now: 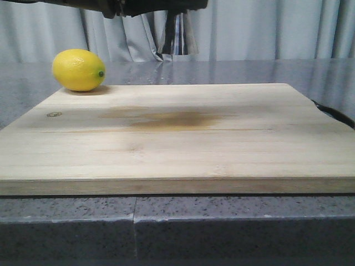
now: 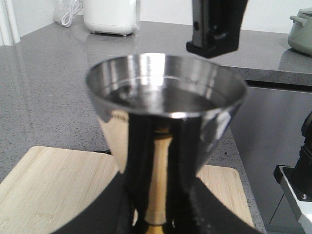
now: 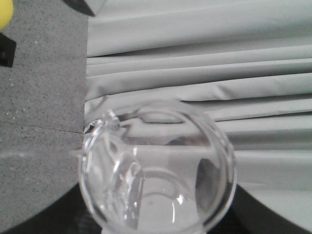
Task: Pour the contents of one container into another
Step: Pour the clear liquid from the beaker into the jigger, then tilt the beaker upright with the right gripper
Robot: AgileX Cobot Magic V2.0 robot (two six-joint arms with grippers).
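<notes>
Front view, lower half of frame: bare wooden board on the grey surface, a brown stain mid-board, lemon at the board's upper-left corner. Both arms are up near the top edge of that frame, so the transfer is happening in the air above the board's far side. Left wrist view: jigger fills the frame centre, upright, top cone level, liquid visible inside below the rim. The left claw is clamped on it low down at the waist; fingers mostly hidden. Right wrist view: beaker lies tipped well over, mouth facing the camera, lip toward the left of frame; right claw holds its base, jaws out of sight behind the glass. The dark part of the right arm sits at the top of the left wrist frame, above and behind the jigger rim. My read: pour is late-stage. To finish well, hold the jigger dead level, keep the beaker lip over the cup centre, roll back slowly so the last drops fall inside, not onto the board. Can't tell how much remains in the beaker.
</notes>
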